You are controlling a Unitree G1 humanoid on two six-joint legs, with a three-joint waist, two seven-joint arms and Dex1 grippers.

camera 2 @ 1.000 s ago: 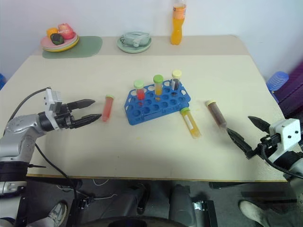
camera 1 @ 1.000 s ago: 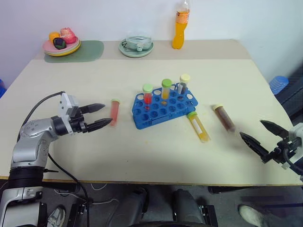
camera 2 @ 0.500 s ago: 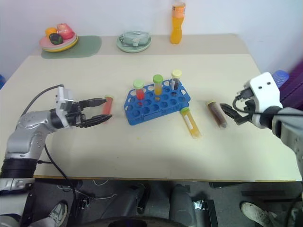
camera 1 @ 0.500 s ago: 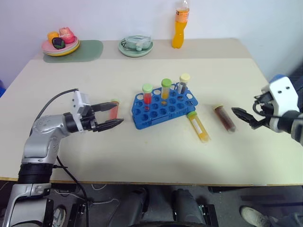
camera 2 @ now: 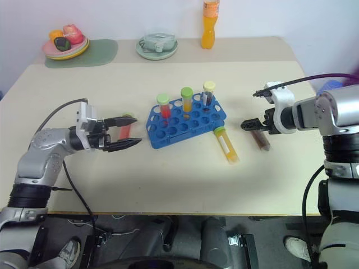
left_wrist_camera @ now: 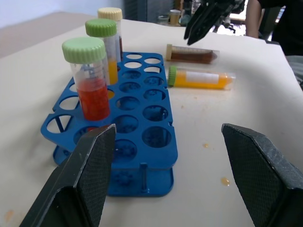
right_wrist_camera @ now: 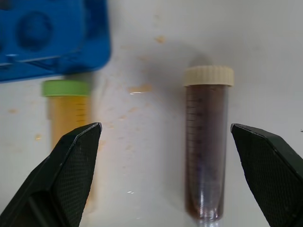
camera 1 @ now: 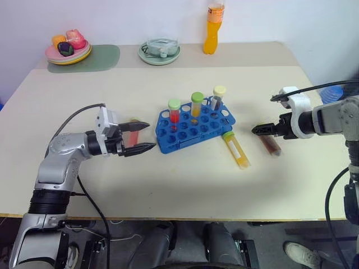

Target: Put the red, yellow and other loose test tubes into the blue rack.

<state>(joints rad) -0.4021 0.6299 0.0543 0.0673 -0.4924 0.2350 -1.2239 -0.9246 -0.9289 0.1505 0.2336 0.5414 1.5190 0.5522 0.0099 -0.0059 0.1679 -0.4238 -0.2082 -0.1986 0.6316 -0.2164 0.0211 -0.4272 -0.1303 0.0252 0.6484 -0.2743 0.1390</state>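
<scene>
Near the table's middle, the blue rack (camera 1: 195,128) holds three tubes; red tube (camera 1: 133,134), yellow tube (camera 1: 236,150) and brown tube (camera 1: 269,143) lie loose. The right gripper (camera 1: 263,129) (jaws wide) has swung over brown; the left gripper (camera 1: 142,138), open, neared red, so pickups look imminent.

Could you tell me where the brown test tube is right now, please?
The cream-capped brown test tube lies flat on the table, right of the blue rack, beside the yellow tube.

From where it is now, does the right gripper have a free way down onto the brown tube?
Probably yes. The right gripper hangs open above the brown tube, which lies flat on the table, apart from the yellow tube and the blue rack. Nothing lies between them.
</scene>
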